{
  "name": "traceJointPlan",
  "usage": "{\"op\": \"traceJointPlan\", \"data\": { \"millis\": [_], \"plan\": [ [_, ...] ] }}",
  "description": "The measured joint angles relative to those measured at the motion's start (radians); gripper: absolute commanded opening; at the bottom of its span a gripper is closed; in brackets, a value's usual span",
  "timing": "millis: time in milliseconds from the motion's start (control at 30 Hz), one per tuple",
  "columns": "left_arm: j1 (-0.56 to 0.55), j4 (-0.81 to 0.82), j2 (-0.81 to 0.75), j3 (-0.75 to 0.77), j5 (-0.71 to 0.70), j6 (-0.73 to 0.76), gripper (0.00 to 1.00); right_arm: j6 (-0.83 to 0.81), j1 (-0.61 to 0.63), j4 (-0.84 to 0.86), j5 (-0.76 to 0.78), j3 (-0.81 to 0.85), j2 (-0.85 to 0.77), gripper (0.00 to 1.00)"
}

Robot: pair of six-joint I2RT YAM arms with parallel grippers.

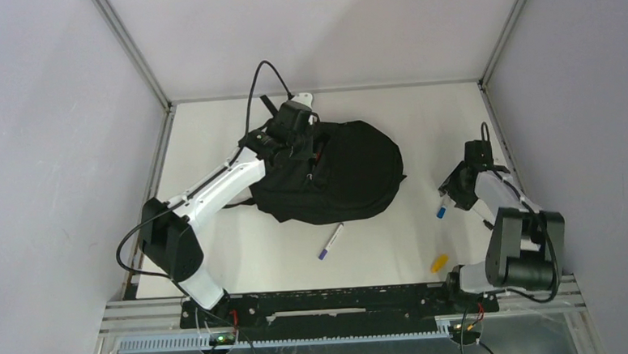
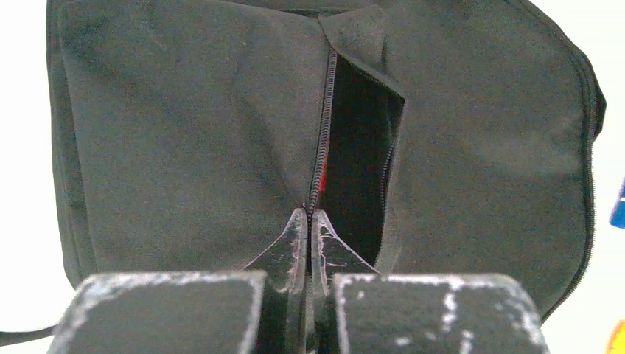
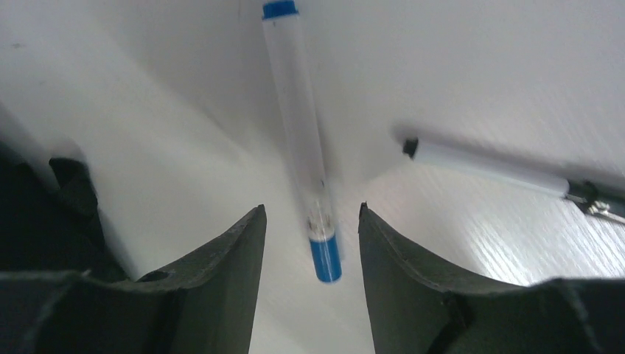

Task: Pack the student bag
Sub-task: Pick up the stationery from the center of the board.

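The student bag [image 1: 351, 171], a black fabric backpack, lies flat in the middle of the table. In the left wrist view its zip [image 2: 322, 140] is partly undone, showing a dark opening [image 2: 361, 155]. My left gripper [image 1: 302, 137] is at the bag's far left part, shut on the zip edge [image 2: 308, 215]. My right gripper [image 1: 451, 196] hangs open over the table to the right of the bag. A white marker with blue ends [image 3: 298, 133] lies between its spread fingers [image 3: 311, 210]; it also shows in the top view [image 1: 441, 212].
A second white pen [image 1: 330, 241] lies in front of the bag; a pen also shows in the right wrist view [image 3: 486, 166]. A small yellow object [image 1: 438, 261] sits near the front edge by the right arm's base. Grey walls enclose the table on three sides.
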Motion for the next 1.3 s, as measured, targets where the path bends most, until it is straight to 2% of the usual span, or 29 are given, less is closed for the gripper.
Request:
{"op": "traceJointPlan", "data": {
  "millis": [100, 200, 333, 533, 700, 800, 867, 967, 1100, 1300],
  "plan": [
    [0.000, -0.002, 0.000, 0.000, 0.016, 0.000, 0.00, -0.008, 0.000, 0.030, 0.000, 0.043, 0.106, 0.52],
    [0.002, -0.002, 0.000, 0.000, 0.021, 0.001, 0.00, -0.013, -0.001, 0.050, 0.008, 0.072, 0.188, 0.32],
    [0.009, -0.003, 0.000, 0.000, 0.031, 0.001, 0.00, -0.018, -0.002, 0.073, 0.018, 0.108, 0.237, 0.00],
    [0.021, -0.003, 0.000, 0.000, 0.053, 0.001, 0.00, -0.022, -0.002, 0.039, -0.005, 0.109, 0.191, 0.00],
    [0.027, -0.004, 0.000, 0.000, 0.076, 0.001, 0.00, -0.020, 0.023, -0.039, -0.090, 0.171, -0.043, 0.00],
    [0.028, -0.005, 0.000, 0.000, 0.084, 0.001, 0.00, 0.000, 0.104, -0.035, -0.154, 0.259, -0.148, 0.00],
    [0.029, -0.005, 0.000, 0.000, 0.084, 0.001, 0.00, 0.026, 0.214, -0.010, -0.201, 0.320, -0.169, 0.00],
    [0.031, -0.005, 0.000, 0.000, 0.084, 0.001, 0.00, 0.078, 0.384, 0.047, -0.305, 0.382, -0.121, 0.00],
    [0.040, -0.005, 0.000, 0.000, 0.100, 0.000, 0.00, 0.144, 0.523, 0.111, -0.409, 0.436, 0.009, 0.00],
    [0.051, -0.002, 0.000, 0.000, 0.129, -0.023, 0.00, 0.234, 0.639, 0.175, -0.494, 0.540, 0.215, 0.00]
  ]
}}
